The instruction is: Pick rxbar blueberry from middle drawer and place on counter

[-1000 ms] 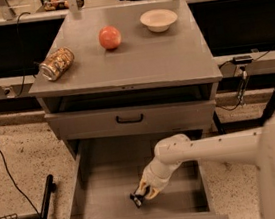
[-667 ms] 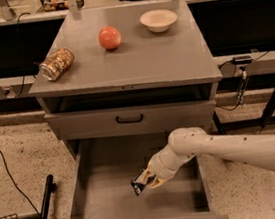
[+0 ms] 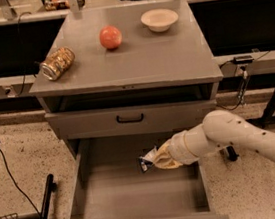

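The claw (image 3: 155,158) is gripping the rxbar blueberry (image 3: 145,162) over the open middle drawer (image 3: 114,201); the tabletop (image 3: 141,63) is carrying a can (image 3: 57,63), an apple (image 3: 110,37) and a bowl (image 3: 159,19).

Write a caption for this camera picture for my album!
Robot gripper holds the rxbar blueberry over the open middle drawer.

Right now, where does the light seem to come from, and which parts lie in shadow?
Camera view: light seems to fall from above; the counter is evenly lit, with small soft shadows by the can, apple and bowl. Camera view: the slot under the counter is darkest, and the open drawer is dimmer, where the gripper holds the snack bar, its white patch catching light.
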`<state>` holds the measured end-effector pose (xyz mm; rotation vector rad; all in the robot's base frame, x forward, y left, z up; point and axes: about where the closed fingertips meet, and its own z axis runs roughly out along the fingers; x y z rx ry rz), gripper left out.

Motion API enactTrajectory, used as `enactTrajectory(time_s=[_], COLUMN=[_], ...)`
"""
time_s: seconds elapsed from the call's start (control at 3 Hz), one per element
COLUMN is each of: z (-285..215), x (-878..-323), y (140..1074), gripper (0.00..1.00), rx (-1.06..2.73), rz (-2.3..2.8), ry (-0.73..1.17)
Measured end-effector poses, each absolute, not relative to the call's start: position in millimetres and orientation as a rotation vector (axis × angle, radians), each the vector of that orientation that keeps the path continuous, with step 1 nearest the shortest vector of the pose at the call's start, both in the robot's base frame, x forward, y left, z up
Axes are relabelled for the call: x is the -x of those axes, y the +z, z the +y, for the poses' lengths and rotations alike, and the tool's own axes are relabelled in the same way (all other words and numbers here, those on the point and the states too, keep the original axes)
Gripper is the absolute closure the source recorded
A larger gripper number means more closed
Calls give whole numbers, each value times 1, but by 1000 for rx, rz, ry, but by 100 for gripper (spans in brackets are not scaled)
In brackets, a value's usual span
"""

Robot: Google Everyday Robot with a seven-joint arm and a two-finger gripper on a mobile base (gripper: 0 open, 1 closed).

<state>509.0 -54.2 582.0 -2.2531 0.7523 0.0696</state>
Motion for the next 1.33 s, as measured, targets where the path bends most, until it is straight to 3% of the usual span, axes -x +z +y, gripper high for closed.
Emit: enactTrajectory(time_s=[1.33], z=[-84], x=[-512], y=[714], gripper=[100], rx=[2088], rz=[517], ry=[-49])
